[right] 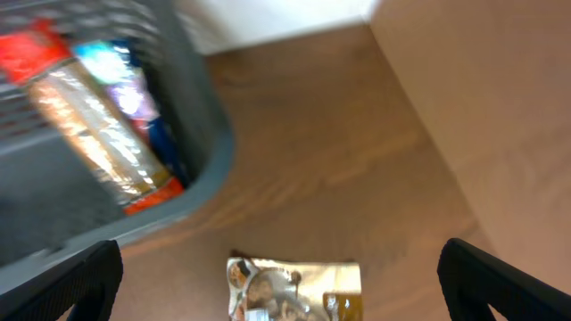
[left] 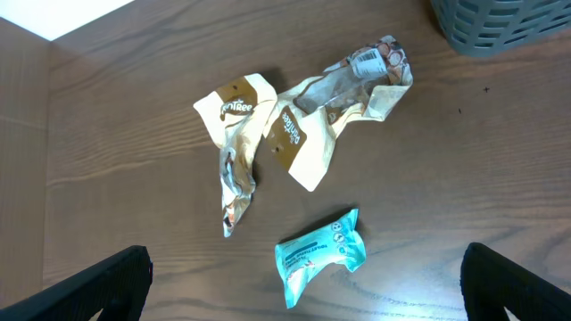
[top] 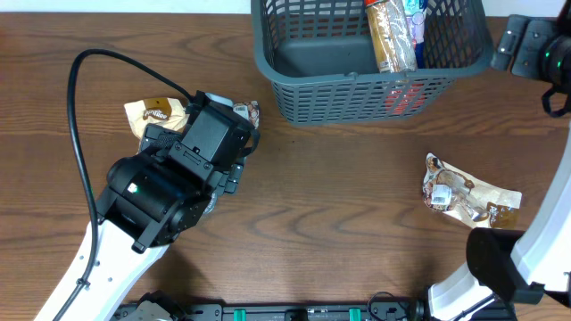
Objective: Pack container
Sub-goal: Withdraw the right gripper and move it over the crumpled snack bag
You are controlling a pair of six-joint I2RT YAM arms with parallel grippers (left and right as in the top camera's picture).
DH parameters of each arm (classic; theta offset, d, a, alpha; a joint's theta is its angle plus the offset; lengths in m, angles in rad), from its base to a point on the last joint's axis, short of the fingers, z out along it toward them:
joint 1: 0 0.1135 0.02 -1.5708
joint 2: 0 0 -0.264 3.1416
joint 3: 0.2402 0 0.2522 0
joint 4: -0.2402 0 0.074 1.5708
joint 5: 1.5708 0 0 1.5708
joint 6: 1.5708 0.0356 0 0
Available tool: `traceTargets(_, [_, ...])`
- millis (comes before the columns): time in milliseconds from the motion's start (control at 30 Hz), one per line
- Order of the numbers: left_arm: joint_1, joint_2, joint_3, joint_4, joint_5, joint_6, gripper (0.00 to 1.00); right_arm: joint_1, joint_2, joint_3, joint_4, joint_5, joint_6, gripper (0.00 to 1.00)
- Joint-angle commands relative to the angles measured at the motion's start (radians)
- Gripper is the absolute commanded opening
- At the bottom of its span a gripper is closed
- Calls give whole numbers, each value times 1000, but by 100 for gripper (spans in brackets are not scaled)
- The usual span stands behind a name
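The dark grey-blue slotted basket [top: 357,89] stands at the back of the table with a tan snack packet [top: 391,36] and other packets inside; its corner shows in the left wrist view [left: 500,27] and its side in the right wrist view [right: 192,125]. My left gripper [left: 303,294] is open above a teal packet [left: 319,254], near two cream-and-brown packets [left: 285,134]. In the overhead view the left arm [top: 178,174] hides most of those. My right gripper [right: 281,285] is open high beside the basket's right end, well back from a cream snack packet [right: 294,290], which also lies at the right [top: 468,198].
A black cable [top: 85,116] loops over the table at the left. The right arm's body [top: 544,53] sits by the basket's right end. The table's far edge and a pale wall [right: 285,18] lie beyond the basket.
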Motion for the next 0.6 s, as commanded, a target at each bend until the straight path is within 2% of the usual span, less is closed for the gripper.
traceTargets(0, [2, 7, 5, -5, -19, 5, 99, -73, -32, -103, -5, 34, 222, 99])
traceTargets(133, [2, 7, 5, -5, -19, 5, 99, -173, -84, -266, -5, 32, 429, 99])
traceTargets(267, [2, 7, 5, -5, -19, 5, 99, -278, -150, -433, -5, -76, 563, 99])
traceTargets(367, [2, 7, 5, -4, -19, 5, 99, -368, -195, -539, -5, -217, 628, 99])
traceTargets(467, [2, 7, 5, -4, -19, 6, 99, -459, -227, -636, -5, -357, 635, 99])
traceTargets(567, [2, 7, 5, -4, -19, 5, 99, -541, -259, -756, -5, -409, 679, 99])
